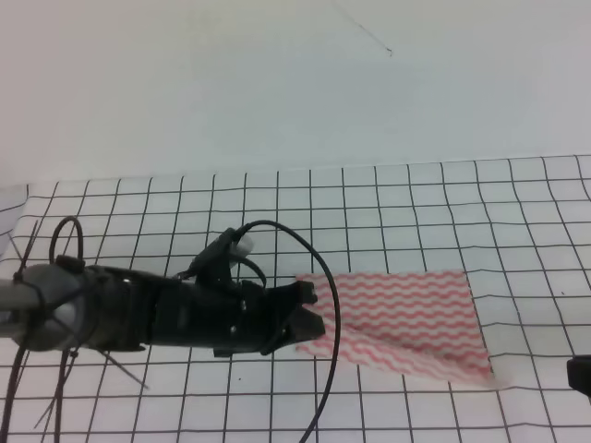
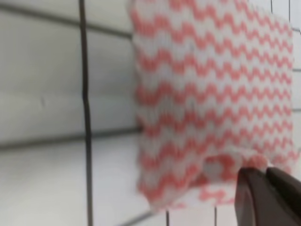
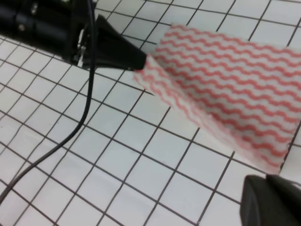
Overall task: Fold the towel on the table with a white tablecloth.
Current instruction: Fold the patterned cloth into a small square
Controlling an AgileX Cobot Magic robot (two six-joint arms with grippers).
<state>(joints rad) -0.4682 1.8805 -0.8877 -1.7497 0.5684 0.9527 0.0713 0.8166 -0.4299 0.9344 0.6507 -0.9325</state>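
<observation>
Towel (image 1: 406, 318): centre-right, on the white tablecloth (image 1: 388, 198), left edge lifted.
Left gripper (image 1: 309, 314): pinching that edge.
Right gripper (image 1: 580, 372): lower right, state unclear.

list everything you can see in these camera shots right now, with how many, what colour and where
towel: one, red-pink and white wavy stripes, on the table right of centre, its near-left edge lifted
white tablecloth: one, white with thin black grid, covering the table
wall: one, plain white, behind the table
cable: one, black, looping over the left arm
left claw: one, black, shut on the towel's left edge
right claw: one, black, near the towel's near-right corner; only a small part shows, so open or shut is unclear
</observation>
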